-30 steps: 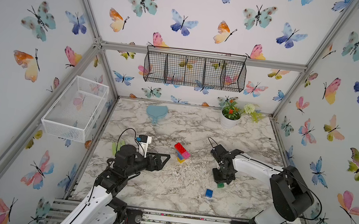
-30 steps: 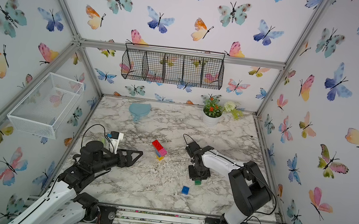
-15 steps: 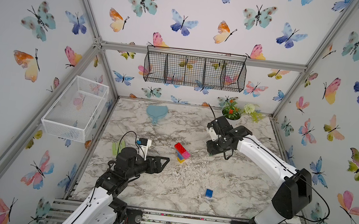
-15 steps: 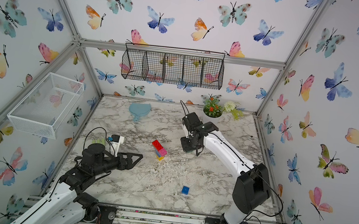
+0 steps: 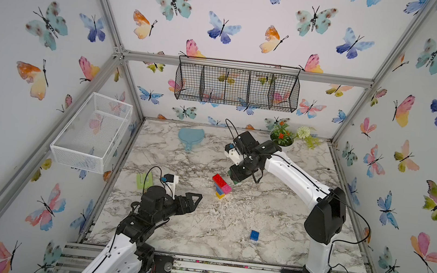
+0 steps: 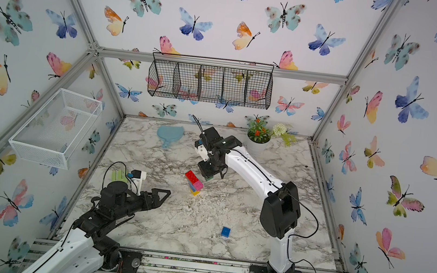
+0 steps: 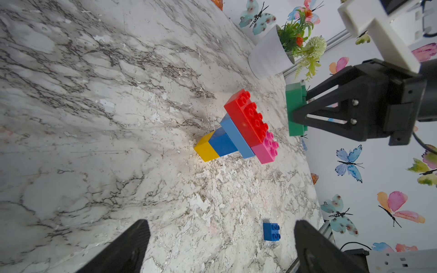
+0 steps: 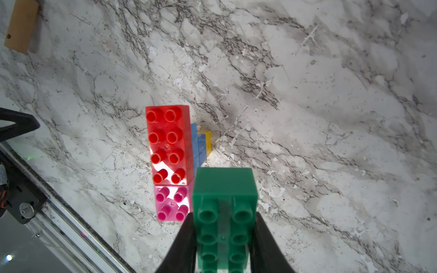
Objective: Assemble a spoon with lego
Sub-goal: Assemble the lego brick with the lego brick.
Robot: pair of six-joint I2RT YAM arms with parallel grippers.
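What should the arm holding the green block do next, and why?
Probably shift the green brick sideways until it hangs over the red brick and pink brick. The right gripper holds it studs-up, beside them and higher than their tops, not yet over their bare studs, so lowering now would likely miss.

Green brick (image 8: 224,189), grey-veined marble table (image 8: 331,118)

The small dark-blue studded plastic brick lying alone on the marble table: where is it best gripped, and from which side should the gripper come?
Probably its two smooth opposite side walls, coming straight down from above. The small dark-blue studded plastic brick sits flat, studs up, on the marble table, with nothing beside it.
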